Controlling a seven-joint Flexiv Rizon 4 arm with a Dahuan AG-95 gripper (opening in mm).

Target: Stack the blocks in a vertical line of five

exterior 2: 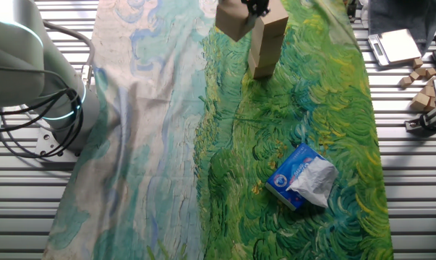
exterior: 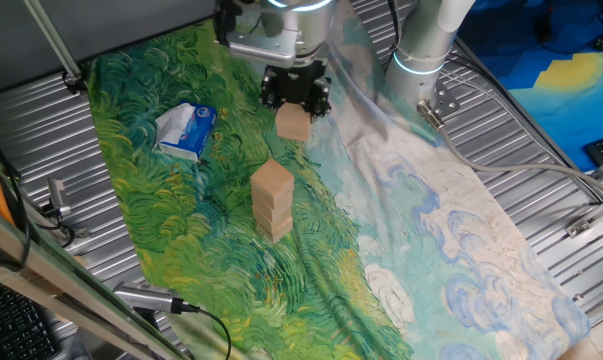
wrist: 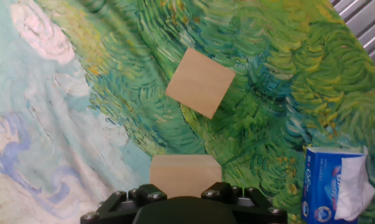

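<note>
A stack of several tan wooden blocks point(exterior: 272, 200) stands upright on the green part of the painted cloth. It shows in the other fixed view point(exterior 2: 267, 40), and its top face shows in the hand view point(wrist: 200, 82). My gripper point(exterior: 295, 100) is shut on one more tan block point(exterior: 293, 124) and holds it in the air, beyond and above the stack and apart from it. The held block also shows in the other fixed view point(exterior 2: 234, 19) and at the bottom of the hand view point(wrist: 185, 170), between the black fingers point(wrist: 150, 194). In that view the stack top lies ahead of it.
A blue-and-white soft packet point(exterior: 187, 130) lies on the cloth left of the stack, also seen in the other fixed view point(exterior 2: 301, 177) and the hand view point(wrist: 334, 183). Loose wooden pieces point(exterior 2: 422, 72) lie on the ribbed metal table point(exterior 2: 413, 180) off the cloth. The robot base point(exterior: 421, 50) stands behind.
</note>
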